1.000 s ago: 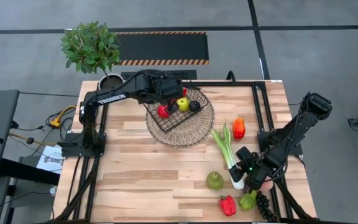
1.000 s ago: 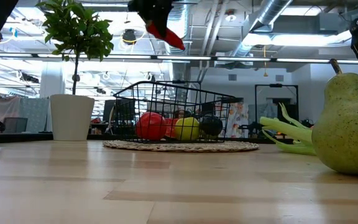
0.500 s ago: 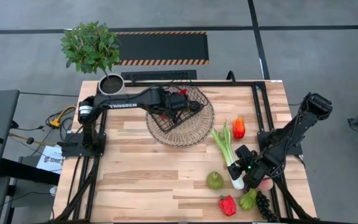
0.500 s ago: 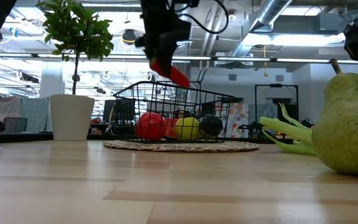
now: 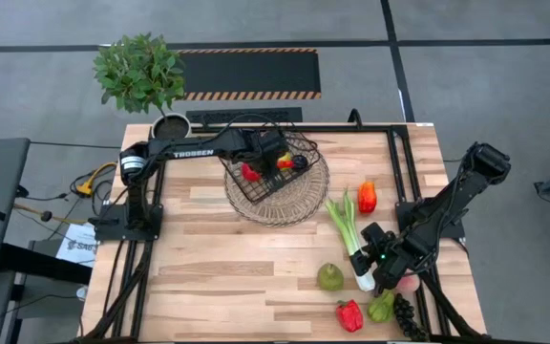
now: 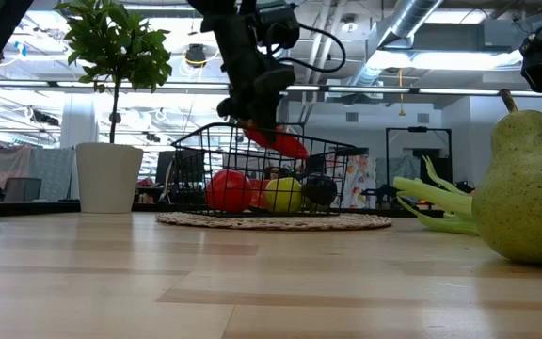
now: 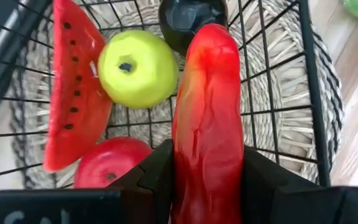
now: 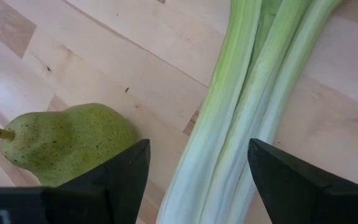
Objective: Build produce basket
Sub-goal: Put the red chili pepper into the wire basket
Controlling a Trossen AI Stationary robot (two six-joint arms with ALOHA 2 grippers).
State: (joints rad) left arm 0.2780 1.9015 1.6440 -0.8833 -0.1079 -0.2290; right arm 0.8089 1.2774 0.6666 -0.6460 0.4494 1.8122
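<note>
surface (image 5: 208, 277) carrying one basket (image 5: 299, 175) on one wicker tray (image 5: 299, 205) | left end effector (image 7: 207, 186) gripping one red chilli (image 7: 207, 124) over basket holding two apples, one watermelon slice (image 7: 73, 87) | right end effector (image 8: 194, 171) hovering unclenched over one leek (image 8: 241, 112), one pear (image 8: 67, 143)

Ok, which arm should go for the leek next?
Right, probably. The right gripper hangs open directly over the leek, which lies between its fingers in the right wrist view. The left gripper is across the table over the basket, shut on the red chilli.
</note>
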